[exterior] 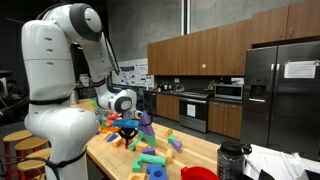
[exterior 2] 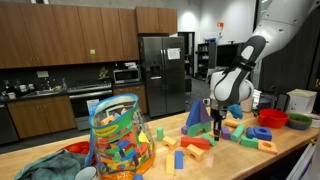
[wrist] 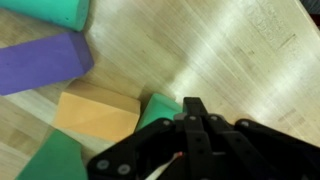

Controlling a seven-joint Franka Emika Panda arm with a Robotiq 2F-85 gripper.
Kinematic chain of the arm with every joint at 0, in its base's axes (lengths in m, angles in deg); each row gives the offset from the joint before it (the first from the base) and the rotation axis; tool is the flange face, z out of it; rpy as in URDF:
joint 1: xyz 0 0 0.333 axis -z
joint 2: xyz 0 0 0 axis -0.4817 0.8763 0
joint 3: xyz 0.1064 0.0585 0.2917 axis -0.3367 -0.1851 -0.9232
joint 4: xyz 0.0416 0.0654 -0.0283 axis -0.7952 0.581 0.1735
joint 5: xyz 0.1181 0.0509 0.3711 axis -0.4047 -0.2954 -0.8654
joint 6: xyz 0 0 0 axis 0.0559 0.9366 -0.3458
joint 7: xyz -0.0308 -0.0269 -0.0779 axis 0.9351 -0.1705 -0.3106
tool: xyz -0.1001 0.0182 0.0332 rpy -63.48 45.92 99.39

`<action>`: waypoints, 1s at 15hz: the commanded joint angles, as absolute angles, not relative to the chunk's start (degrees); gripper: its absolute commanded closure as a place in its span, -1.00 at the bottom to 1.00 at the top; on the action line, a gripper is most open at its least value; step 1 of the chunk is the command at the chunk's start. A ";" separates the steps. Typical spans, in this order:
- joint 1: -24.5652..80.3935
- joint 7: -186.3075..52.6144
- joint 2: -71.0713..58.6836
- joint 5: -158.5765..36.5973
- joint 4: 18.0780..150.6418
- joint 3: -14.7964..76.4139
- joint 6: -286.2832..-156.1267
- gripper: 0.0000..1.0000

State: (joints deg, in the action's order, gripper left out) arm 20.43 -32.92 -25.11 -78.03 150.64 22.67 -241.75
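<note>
My gripper (wrist: 193, 104) is shut, its black fingers pressed together with nothing visible between them. The fingertips hang just above the wooden tabletop (wrist: 230, 50), right beside a green foam block (wrist: 155, 108); I cannot tell whether they touch it. An orange block (wrist: 97, 110) lies next to the green one, with a purple block (wrist: 40, 62) beyond it. In both exterior views the gripper (exterior: 127, 128) (exterior 2: 218, 126) points down among scattered coloured foam blocks (exterior: 152, 155) (exterior 2: 195, 143).
A clear bag full of blocks (exterior 2: 118, 135) stands on the table, and a red bowl (exterior 2: 272, 118) sits by the arm. A dark bottle (exterior: 232, 160) is at the table's near end. Kitchen cabinets and a refrigerator (exterior 2: 160, 70) are behind.
</note>
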 commanded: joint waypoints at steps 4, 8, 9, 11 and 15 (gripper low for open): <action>21.40 -25.91 -26.66 -82.54 151.32 24.25 -243.56 0.46; 21.36 -27.84 -25.30 -81.19 150.59 23.84 -243.09 0.67; 21.37 -27.81 -25.30 -81.19 150.59 23.87 -243.10 0.55; 21.36 -27.78 -25.31 -81.19 150.59 23.87 -243.11 0.46; 21.36 -27.77 -25.31 -81.19 150.59 23.87 -243.12 0.46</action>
State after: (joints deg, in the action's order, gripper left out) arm 21.15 -27.65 -25.23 -81.29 150.63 24.08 -243.28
